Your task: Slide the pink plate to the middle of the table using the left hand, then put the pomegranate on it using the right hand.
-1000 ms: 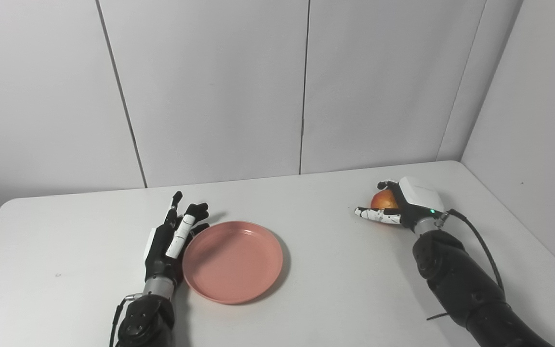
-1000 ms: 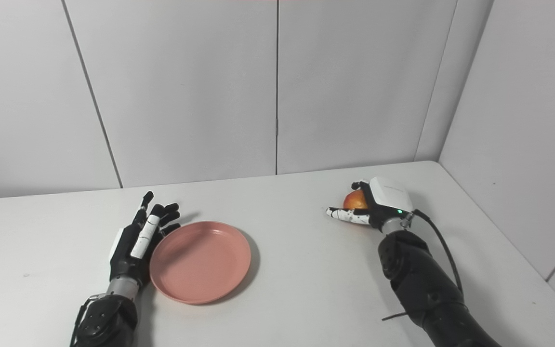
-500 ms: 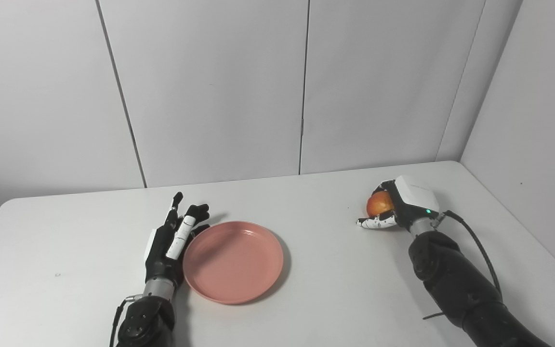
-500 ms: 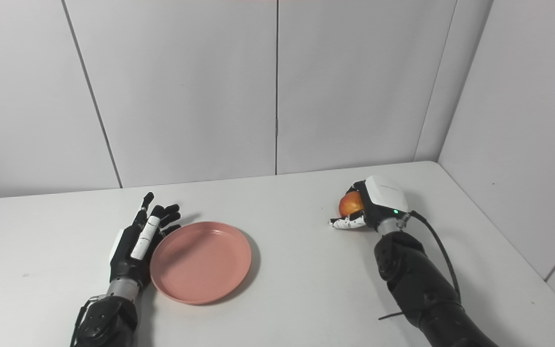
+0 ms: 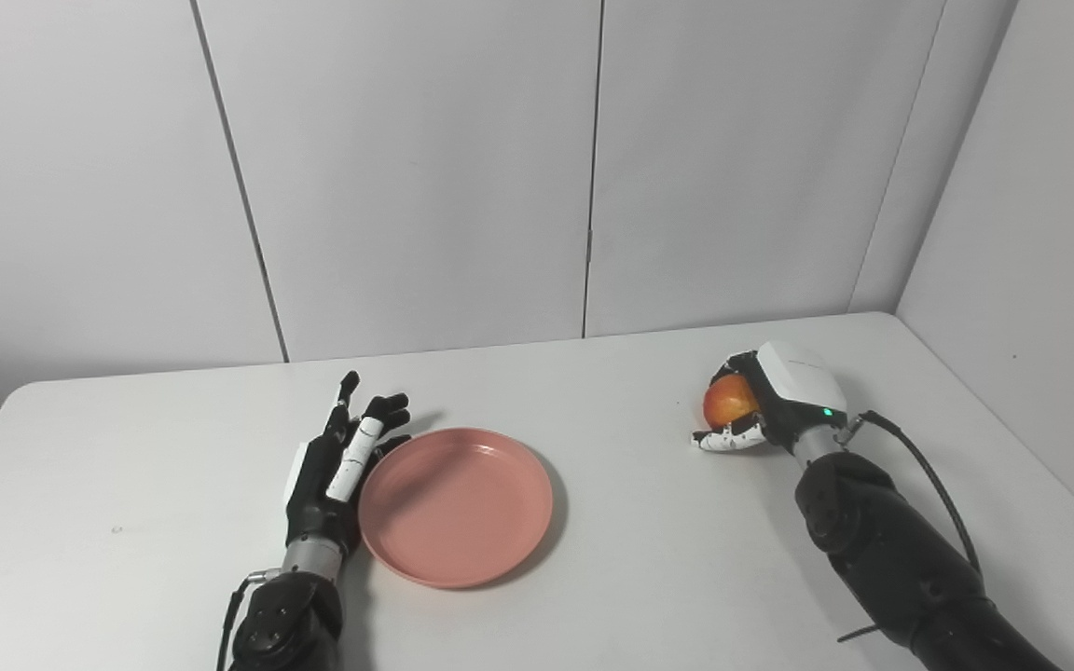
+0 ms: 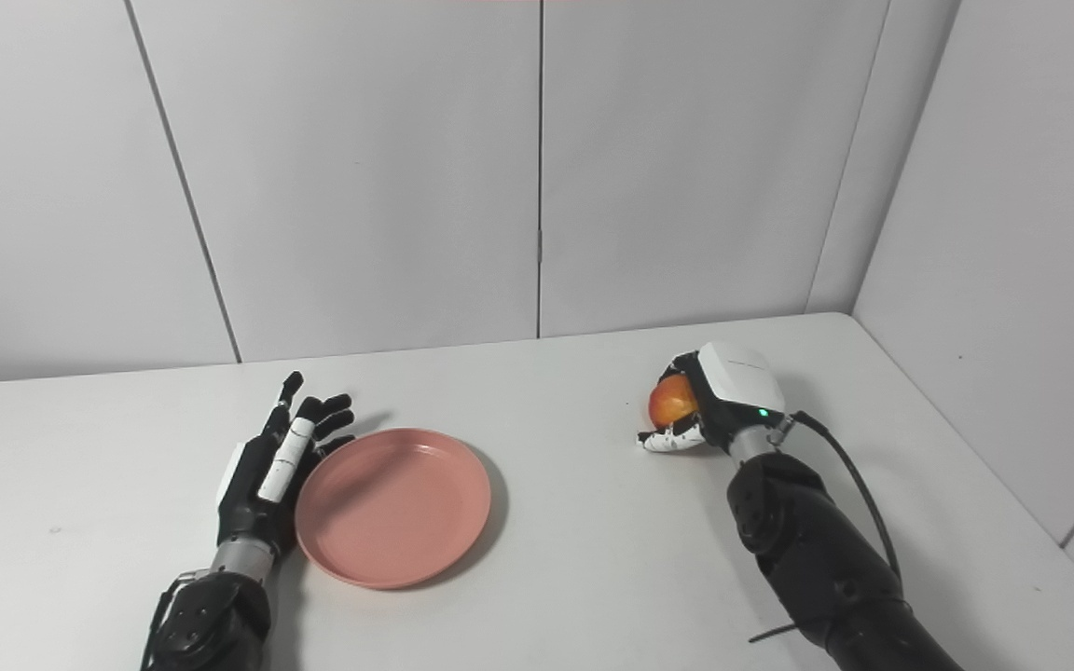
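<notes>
bright, even, diffuse light from overhead, soft faint shadow to the right of the pink plate (image 5: pixel 456 506) at lower centre, soft shadows under both arms along the bottom, no glare, both views sharp, white table (image 5: pixel 640 559) slightly washed out, mild grain

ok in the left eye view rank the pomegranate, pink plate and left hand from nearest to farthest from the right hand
1. pomegranate: held inside the right hand, far right of the table.
2. pink plate: empty, left of the right hand, near the table's middle.
3. left hand: open, fingers spread, against the plate's left rim, farthest away.
</notes>
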Controlling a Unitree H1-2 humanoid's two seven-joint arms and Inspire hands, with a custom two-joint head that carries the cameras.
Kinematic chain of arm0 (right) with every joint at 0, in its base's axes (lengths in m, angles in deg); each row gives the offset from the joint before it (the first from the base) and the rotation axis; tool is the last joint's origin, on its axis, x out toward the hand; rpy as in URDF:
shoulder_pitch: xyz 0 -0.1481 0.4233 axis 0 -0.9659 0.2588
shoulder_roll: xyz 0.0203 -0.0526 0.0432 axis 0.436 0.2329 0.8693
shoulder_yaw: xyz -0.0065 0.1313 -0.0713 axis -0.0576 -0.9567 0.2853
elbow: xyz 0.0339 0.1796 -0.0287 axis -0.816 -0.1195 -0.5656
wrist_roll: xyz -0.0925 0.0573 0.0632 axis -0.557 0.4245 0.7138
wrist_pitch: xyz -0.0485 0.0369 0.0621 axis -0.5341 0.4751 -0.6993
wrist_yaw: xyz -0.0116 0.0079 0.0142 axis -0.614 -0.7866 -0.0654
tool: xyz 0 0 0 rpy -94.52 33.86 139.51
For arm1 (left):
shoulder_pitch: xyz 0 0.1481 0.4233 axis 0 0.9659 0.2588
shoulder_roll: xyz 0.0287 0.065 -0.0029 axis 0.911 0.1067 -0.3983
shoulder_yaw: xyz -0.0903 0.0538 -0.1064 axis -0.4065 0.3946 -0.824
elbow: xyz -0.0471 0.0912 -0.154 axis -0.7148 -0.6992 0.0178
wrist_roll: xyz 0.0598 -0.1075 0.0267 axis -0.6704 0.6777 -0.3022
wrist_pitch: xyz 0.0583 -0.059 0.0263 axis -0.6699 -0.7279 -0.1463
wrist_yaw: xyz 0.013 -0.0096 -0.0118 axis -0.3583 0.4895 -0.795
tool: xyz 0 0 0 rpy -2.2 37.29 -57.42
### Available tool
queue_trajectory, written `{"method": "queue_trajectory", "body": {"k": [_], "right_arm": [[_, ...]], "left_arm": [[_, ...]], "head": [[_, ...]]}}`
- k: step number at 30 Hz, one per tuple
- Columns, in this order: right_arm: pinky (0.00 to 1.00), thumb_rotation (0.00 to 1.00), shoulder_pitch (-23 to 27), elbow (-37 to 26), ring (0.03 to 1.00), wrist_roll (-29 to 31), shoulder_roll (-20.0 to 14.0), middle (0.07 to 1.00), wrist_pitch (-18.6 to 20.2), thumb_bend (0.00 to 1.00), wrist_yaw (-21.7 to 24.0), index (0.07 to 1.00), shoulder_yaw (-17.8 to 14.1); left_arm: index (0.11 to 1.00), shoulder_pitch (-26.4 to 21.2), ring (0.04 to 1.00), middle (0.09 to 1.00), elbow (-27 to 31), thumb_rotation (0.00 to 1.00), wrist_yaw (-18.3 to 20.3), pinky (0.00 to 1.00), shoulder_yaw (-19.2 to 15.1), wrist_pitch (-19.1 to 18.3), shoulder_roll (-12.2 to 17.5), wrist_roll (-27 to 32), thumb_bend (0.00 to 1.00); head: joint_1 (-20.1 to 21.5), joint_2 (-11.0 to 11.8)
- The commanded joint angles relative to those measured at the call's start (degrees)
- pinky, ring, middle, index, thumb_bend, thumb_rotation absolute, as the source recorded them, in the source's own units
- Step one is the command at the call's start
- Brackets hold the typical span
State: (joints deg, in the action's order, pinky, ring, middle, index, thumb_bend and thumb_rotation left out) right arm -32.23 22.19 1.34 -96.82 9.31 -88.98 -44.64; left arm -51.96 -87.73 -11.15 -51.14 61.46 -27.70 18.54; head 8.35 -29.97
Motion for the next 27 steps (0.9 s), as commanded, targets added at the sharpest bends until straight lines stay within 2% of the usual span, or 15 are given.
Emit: {"method": "queue_trajectory", "body": {"k": [1, 11, 14, 16, 19, 22, 24, 27], "right_arm": [[0.17, 0.00, 1.69, -3.88, 0.227, -0.13, -1.07, 0.469, 0.28, 0.53, 0.15, 0.480, -0.97], [0.18, 0.00, 2.50, -13.84, 0.230, -0.44, 0.39, 0.470, 0.51, 0.53, 2.88, 0.480, -2.25], [0.18, 0.00, 2.63, -17.03, 0.230, -0.20, 0.91, 0.406, 0.53, 0.53, 3.91, 0.501, -2.67], [0.18, 0.00, 2.60, -18.83, 0.234, 0.46, 1.42, 0.456, 0.09, 0.53, 4.41, 0.485, -3.27], [0.16, 0.00, 2.43, -20.98, 0.218, 1.78, 2.15, 0.469, -1.25, 0.53, 4.76, 0.480, -4.19], [0.19, 0.00, 2.02, -23.98, 0.257, 1.99, 2.82, 0.423, -1.33, 0.53, 5.51, 0.505, -4.35], [0.25, 0.00, 1.75, -26.05, 0.318, 2.46, 3.60, 0.435, -0.52, 0.53, 6.38, 0.515, -4.52], [0.24, 0.00, 1.39, -28.30, 0.309, 2.41, 4.62, 0.427, 0.23, 0.53, 7.37, 0.516, -4.54]], "left_arm": [[0.996, 3.21, 0.783, 0.760, -3.35, 0.65, -0.44, 0.70, 0.25, -1.56, -1.35, 0.14, 0.88], [0.997, 2.92, 0.783, 0.768, -4.06, 0.66, -1.21, 0.69, 0.66, -0.66, -1.58, -0.61, 0.86], [0.994, 2.70, 0.785, 0.769, -4.60, 0.66, -1.18, 0.69, 0.74, -0.25, -1.71, -0.59, 0.86], [0.994, 2.61, 0.786, 0.769, -4.86, 0.67, -1.12, 0.70, 0.78, -0.06, -1.84, -0.54, 0.87], [0.995, 2.69, 0.785, 0.759, -4.58, 0.67, -1.35, 0.70, 0.96, -0.24, -2.04, -0.76, 0.87], [0.997, 2.88, 0.784, 0.763, -4.25, 0.67, -1.64, 0.70, 1.14, -0.23, -2.32, -1.10, 0.85], [0.998, 2.98, 0.781, 0.759, -4.14, 0.67, -1.87, 0.69, 1.12, -0.25, -2.54, -1.30, 0.85], [0.999, 3.11, 0.779, 0.757, -4.10, 0.68, -2.05, 0.69, 1.16, -0.09, -2.79, -1.56, 0.87]], "head": [[-0.05, -0.04], [-0.91, 0.07], [-1.80, 0.02], [-2.50, -0.06], [-3.02, -0.19], [-3.93, -0.04], [-4.41, 0.01], [-5.29, 0.32]]}}
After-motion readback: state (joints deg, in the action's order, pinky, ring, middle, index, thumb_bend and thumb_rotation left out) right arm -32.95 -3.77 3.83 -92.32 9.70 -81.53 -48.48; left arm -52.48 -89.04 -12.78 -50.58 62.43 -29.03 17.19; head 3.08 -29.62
